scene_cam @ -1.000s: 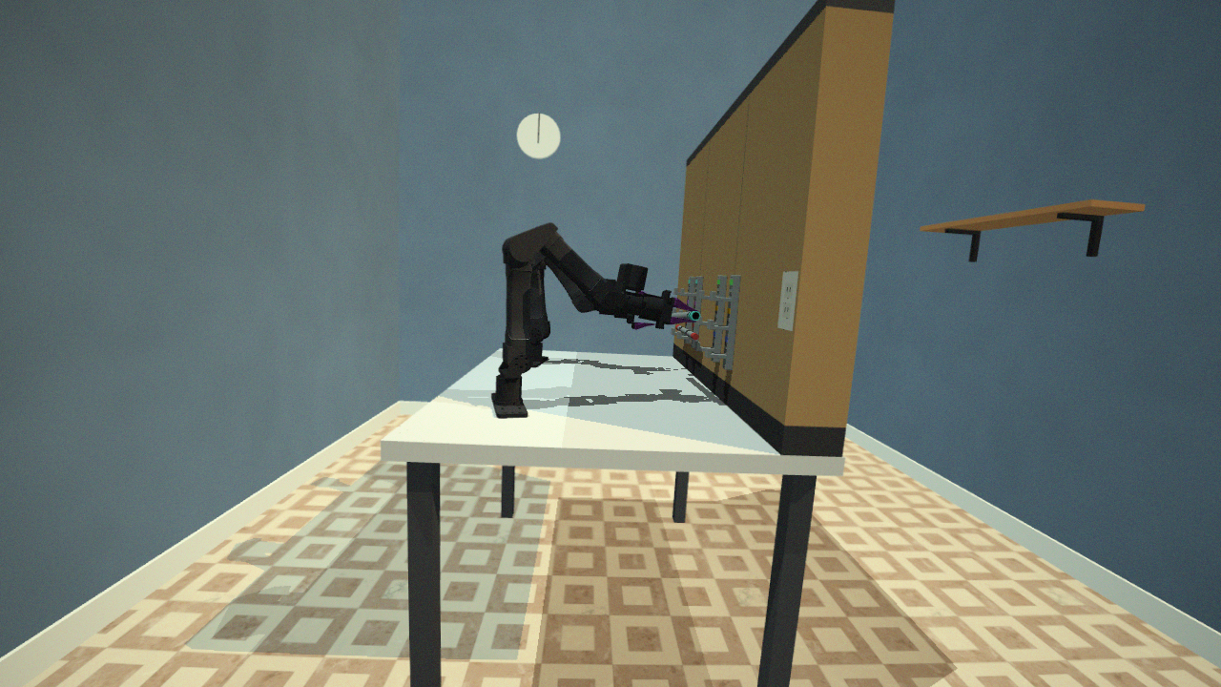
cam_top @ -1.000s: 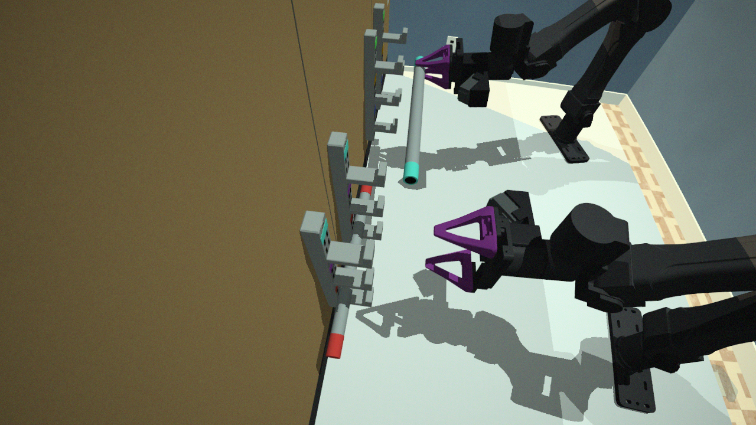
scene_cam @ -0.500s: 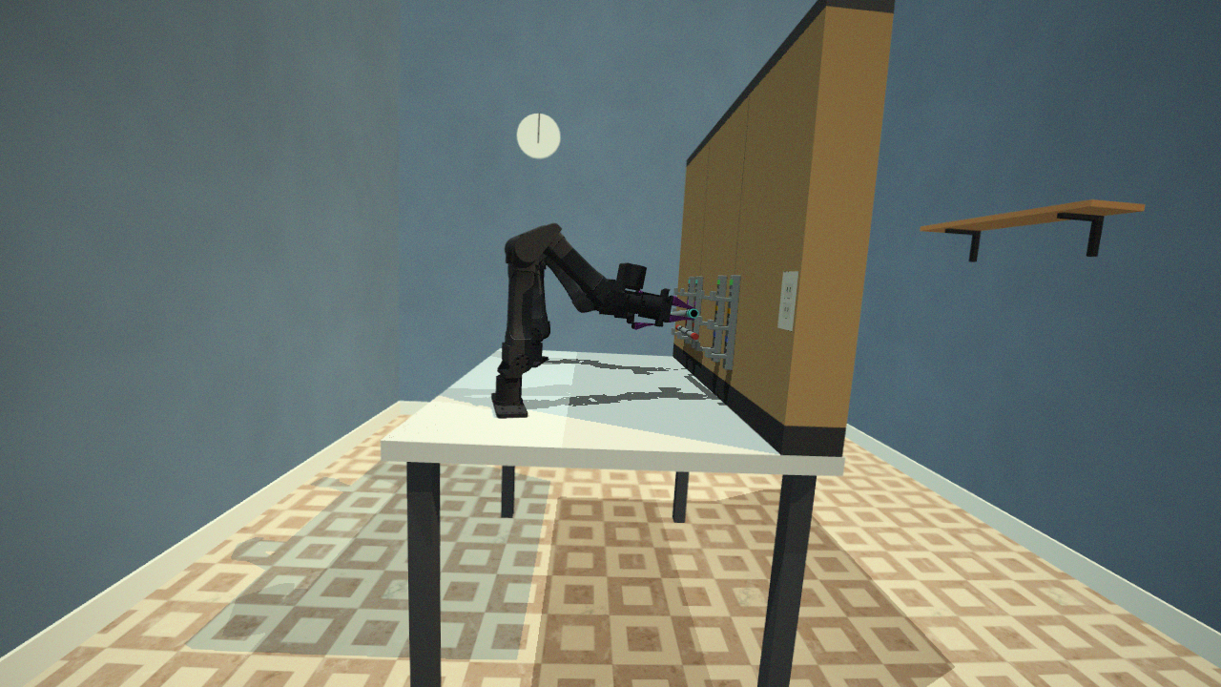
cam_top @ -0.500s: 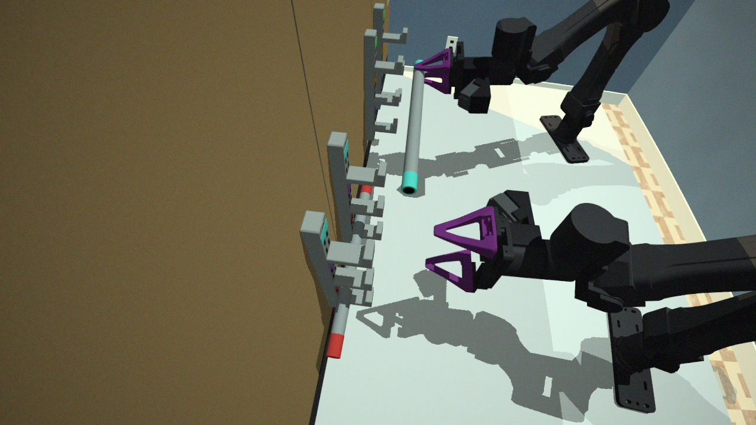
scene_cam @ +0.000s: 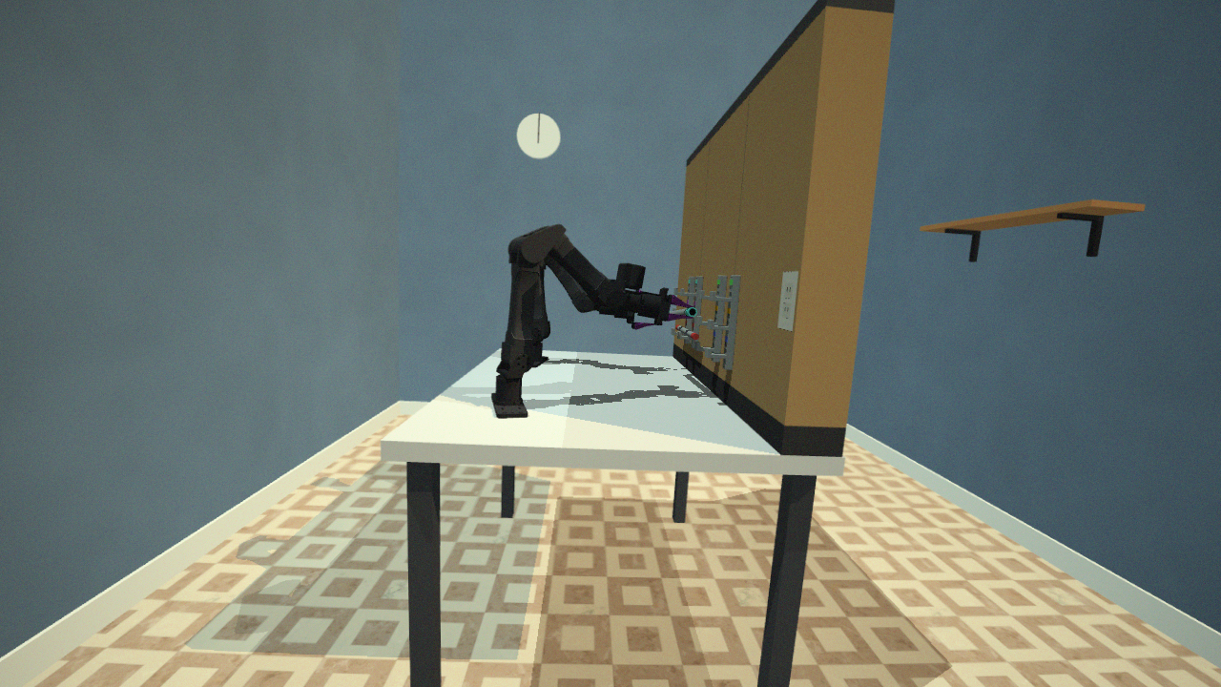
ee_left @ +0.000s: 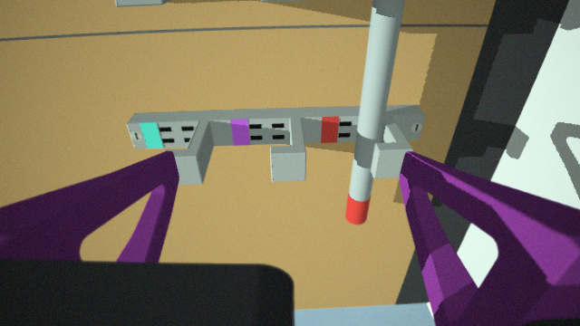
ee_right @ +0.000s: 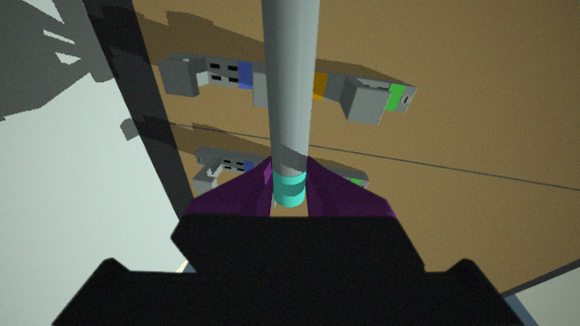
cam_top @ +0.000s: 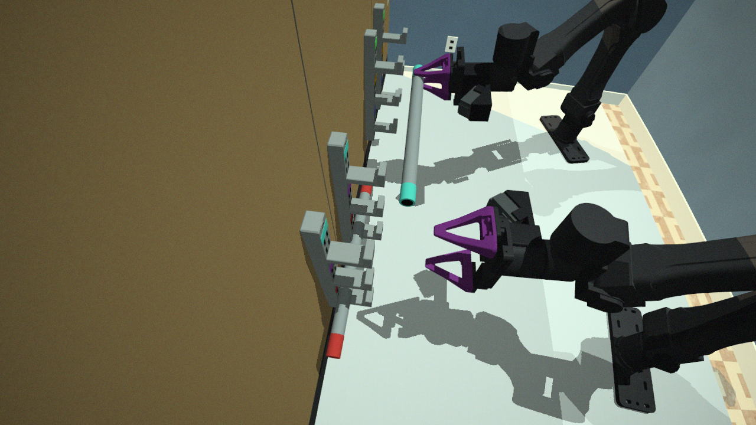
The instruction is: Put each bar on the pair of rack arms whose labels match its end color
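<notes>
Right wrist view: right gripper point(cam_top: 418, 76) point(scene_cam: 690, 309) point(ee_right: 290, 165) clenched partway open around 1 turquoise-ended bar point(cam_top: 412, 131) point(scene_cam: 692, 312) point(ee_right: 291, 91), near its end.

Clasping a gray cylindrical metal bar point(ee_right: 292, 91) point(cam_top: 413, 137) by its teal-painted right end point(ee_right: 289, 192) point(cam_top: 418, 67) point(scene_cam: 692, 312) with the purple-fingered right gripper point(ee_right: 289, 162) point(cam_top: 421, 79) point(scene_cam: 687, 307). Extending leftward, apart from the gray two-upright wall rack point(ee_right: 335, 87) point(cam_top: 368, 87) point(scene_cam: 734, 333). Marked, top to bottom, with small green, orange and blue labels point(ee_right: 395, 97) point(cam_top: 375, 41) point(scene_cam: 720, 281).

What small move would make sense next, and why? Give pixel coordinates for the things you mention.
Probably carry the turquoise-ended bar point(cam_top: 413, 129) point(scene_cam: 692, 311) point(ee_right: 292, 91) sideways toward the left rack point(cam_top: 338, 185) point(ee_left: 254, 113): the right tool point(cam_top: 423, 79) point(ee_right: 289, 162) grips it by one end, near the other rack, and the matching turquoise labels point(cam_top: 325, 232) point(ee_left: 151, 135) are on the left one.
</notes>
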`<state>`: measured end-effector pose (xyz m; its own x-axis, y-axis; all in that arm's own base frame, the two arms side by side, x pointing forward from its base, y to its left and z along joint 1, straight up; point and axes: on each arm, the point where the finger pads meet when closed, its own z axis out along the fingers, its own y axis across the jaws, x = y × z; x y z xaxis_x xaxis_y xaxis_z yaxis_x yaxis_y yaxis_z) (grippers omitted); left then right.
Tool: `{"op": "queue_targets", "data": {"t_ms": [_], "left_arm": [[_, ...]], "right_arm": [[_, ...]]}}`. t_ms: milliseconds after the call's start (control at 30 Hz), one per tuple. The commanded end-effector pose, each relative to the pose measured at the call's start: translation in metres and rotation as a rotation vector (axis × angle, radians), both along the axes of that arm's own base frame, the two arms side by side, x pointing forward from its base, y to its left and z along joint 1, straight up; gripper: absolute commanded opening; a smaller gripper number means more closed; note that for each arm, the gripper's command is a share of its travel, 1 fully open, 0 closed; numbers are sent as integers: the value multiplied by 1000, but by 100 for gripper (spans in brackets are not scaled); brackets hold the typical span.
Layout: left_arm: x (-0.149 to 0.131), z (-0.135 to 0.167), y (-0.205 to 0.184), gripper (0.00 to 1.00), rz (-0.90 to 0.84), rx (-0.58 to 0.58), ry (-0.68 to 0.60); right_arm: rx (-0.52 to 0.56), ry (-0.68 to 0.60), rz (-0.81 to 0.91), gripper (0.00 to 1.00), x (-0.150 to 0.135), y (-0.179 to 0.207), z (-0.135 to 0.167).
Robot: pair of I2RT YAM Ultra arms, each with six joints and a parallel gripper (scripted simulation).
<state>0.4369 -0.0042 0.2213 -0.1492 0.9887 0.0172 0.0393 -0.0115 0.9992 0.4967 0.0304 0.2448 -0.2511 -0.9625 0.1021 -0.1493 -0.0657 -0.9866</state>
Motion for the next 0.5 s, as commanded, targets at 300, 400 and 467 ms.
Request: {"op": "queue_targets", "data": {"t_ms": [300, 400, 467], "left_arm": [[-4, 16, -4, 100, -6, -12, -40], [-4, 16, -4, 100, -6, -12, -40], [-4, 16, -4, 100, -6, -12, -40]], "right_arm": [[65, -150, -8, 0, 13, 26, 43], [65, -150, -8, 0, 14, 28, 43], [65, -150, -8, 0, 15, 32, 43]]}}
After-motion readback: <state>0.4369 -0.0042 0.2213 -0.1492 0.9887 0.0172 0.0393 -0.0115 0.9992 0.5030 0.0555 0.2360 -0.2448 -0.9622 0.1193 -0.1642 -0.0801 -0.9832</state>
